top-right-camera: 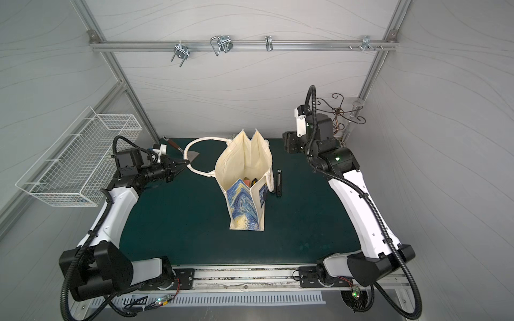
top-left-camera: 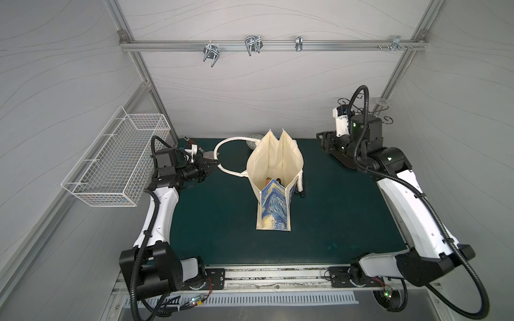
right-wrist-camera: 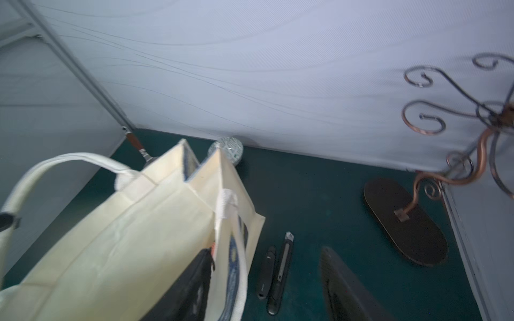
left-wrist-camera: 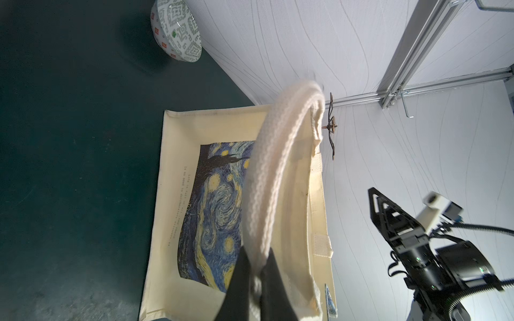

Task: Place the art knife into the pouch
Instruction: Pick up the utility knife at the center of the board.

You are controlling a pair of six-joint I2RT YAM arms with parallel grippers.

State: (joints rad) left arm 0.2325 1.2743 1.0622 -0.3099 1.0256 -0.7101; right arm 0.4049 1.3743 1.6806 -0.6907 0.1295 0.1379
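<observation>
On the green tabletop (top-left-camera: 333,222), at centre, what stands? (Student)

That is the pouch (top-left-camera: 274,207), a cream cloth bag. It stands upright with its mouth open and has a blue-and-yellow swirl print on its sides. Small orange and yellow items lie at its bottom, too hidden to name. (Tutor)

Where is the art knife? (Student)

It is outside the pouch. The art knife (right-wrist-camera: 281,273) is slim and black with a metal tip. It lies flat on the tabletop, just beside the pouch's wall on the robot's right. A shorter black tool (right-wrist-camera: 265,273) lies parallel to it, close alongside. (Tutor)

How do the claws stand? (Student)

The left claw (top-left-camera: 212,164) is clamped on one white handle (top-left-camera: 219,151) of the pouch, and the loop is drawn out toward the robot's left. The left wrist view shows the rope pinched between both fingers (left-wrist-camera: 239,286). The right claw (top-left-camera: 322,142) sits at the far right of the tabletop, well apart from pouch and knife. Its fingers are spread and nothing is between them. (Tutor)

What else is there? (Student)

A wire basket (top-left-camera: 116,164) hangs on the left wall. A scraper (right-wrist-camera: 135,143) with a brown grip lies near the left claw. A patterned bowl (left-wrist-camera: 178,30) sits behind the pouch at the back wall. A curled metal stand (right-wrist-camera: 403,222) occupies the far right corner. (Tutor)
</observation>
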